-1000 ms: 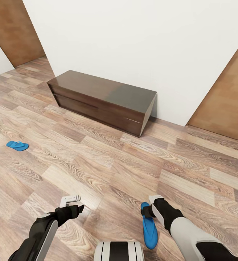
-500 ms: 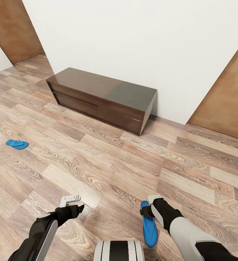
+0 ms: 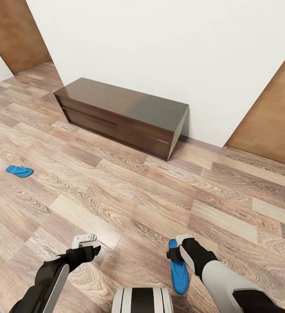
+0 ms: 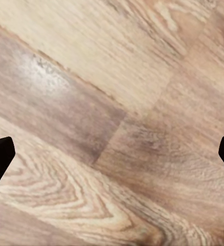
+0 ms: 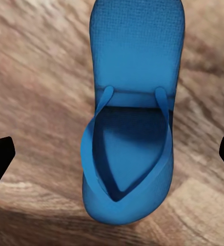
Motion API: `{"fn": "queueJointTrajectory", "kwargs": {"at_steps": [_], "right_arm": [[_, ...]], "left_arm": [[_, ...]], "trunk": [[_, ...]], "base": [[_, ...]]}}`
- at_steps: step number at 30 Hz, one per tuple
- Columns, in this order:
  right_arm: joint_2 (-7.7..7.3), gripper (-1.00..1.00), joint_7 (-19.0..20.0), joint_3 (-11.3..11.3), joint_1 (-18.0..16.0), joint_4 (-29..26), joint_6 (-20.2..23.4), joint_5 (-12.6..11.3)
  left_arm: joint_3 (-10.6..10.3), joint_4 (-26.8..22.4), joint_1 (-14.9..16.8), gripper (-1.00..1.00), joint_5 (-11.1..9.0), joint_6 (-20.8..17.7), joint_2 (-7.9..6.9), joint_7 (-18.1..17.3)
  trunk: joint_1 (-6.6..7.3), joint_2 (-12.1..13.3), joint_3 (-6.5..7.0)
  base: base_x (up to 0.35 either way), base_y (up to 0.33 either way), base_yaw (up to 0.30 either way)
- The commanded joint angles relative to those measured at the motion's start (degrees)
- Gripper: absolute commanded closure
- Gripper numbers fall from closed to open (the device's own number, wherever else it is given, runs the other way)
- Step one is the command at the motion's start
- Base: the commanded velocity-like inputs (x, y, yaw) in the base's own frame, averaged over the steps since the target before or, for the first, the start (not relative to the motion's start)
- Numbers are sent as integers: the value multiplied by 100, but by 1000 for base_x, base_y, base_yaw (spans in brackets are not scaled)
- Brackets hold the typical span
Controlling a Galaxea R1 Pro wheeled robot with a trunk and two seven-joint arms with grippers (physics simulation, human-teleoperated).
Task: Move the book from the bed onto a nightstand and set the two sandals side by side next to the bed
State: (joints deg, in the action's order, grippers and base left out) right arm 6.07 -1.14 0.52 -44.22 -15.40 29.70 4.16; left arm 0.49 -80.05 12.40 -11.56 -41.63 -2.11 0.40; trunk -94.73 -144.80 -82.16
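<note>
Robot w/ right claw open over 1 sandal on the floor, 2nd sandal on the floor far off to the left.

Vs 1 s ago the whole head view has slid a little: the dark low bench point(image 3: 123, 116) and the far sandal point(image 3: 19, 171) both sit slightly higher/further out, so the camera moved, not the things. Both arms look unchanged. Right claw point(image 3: 176, 253) is open over the near sandal point(image 3: 178, 271), not holding it; in the wrist view its dark tips sit wide at the frame edges, clear of the sandal. Left claw point(image 3: 87, 244) is spread open w/ nothing in it, just wood floor point(image 4: 112, 123) below. Bed, book, nightstand not seen yet; no placing done.
</note>
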Motion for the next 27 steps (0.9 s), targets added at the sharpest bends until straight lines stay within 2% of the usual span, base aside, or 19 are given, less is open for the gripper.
{"fn": "queueJointTrajectory", "kwargs": {"at_steps": [1,9,16,27], "right_arm": [[2,-100,-2,5,0,-10,36,42],[-2,-100,18,9,-1,-12,36,55],[-5,-100,29,10,-4,-20,36,62],[-20,-100,34,10,-7,-17,36,67]], "left_arm": [[4,-6,2,-100,-33,-29,0,4],[4,-7,3,-100,-32,-29,0,4],[4,-6,3,-100,-32,-29,0,4],[4,-2,0,-100,-33,-29,0,4]], "trunk": [[1,-1,-4],[1,-1,-4],[-17,-11,-159],[-17,-11,-159]], "base": [[0,0,0],[0,0,0],[0,0,0],[0,0,0]]}}
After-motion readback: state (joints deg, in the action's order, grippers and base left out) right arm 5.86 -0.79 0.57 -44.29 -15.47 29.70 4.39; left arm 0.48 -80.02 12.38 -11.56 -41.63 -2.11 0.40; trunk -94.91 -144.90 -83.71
